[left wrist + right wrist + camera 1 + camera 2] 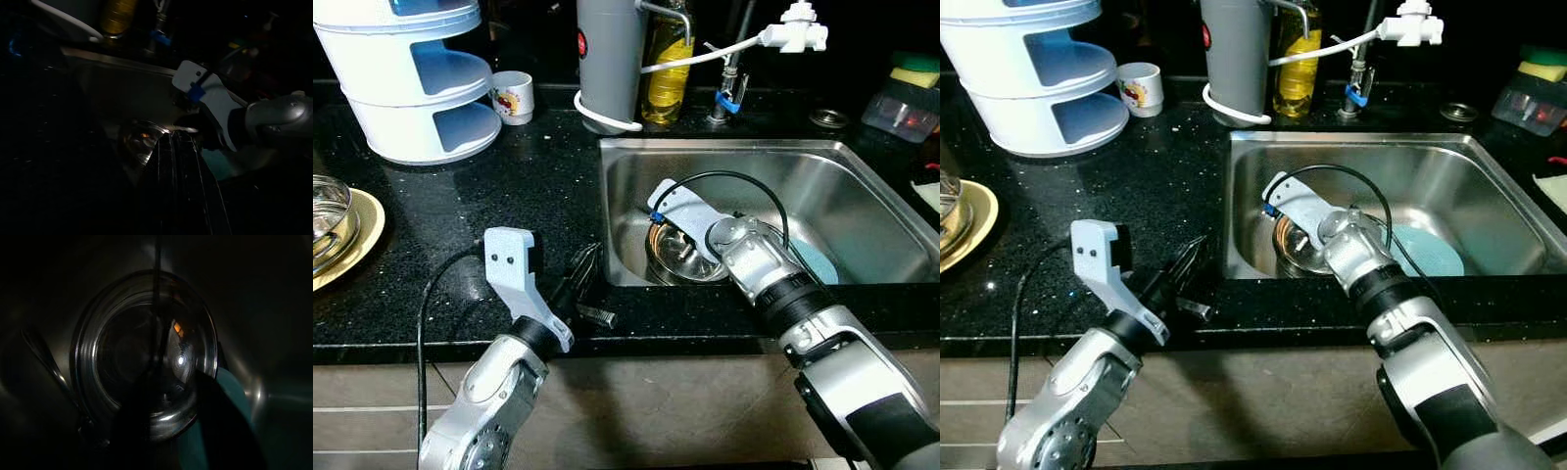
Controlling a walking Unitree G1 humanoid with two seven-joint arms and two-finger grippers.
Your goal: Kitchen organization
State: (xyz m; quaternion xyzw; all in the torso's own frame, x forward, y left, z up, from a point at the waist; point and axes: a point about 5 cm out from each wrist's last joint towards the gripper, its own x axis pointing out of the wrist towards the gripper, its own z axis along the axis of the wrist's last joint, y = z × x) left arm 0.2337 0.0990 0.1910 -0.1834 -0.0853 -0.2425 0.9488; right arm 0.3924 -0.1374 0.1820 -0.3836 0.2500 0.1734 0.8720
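A steel bowl (680, 257) sits in the near left part of the steel sink (862, 196), with a teal plate (818, 262) beside it. My right gripper (176, 384) reaches down into the sink right over the bowl, open. In the right wrist view a spoon (49, 367) lies on the sink floor next to the bowl. My left gripper (584, 274) rests low over the black counter (529, 186) at the sink's front left corner, shut and empty, pointing towards the bowl (139, 142).
A white tiered rack (411, 78) and a small mug (514, 96) stand at the back left. A grey canister (607, 59), an oil bottle (668, 59) and the tap (793, 34) line the back. Another steel bowl on a yellow plate (362, 230) is far left. A plastic box (901, 108) sits back right.
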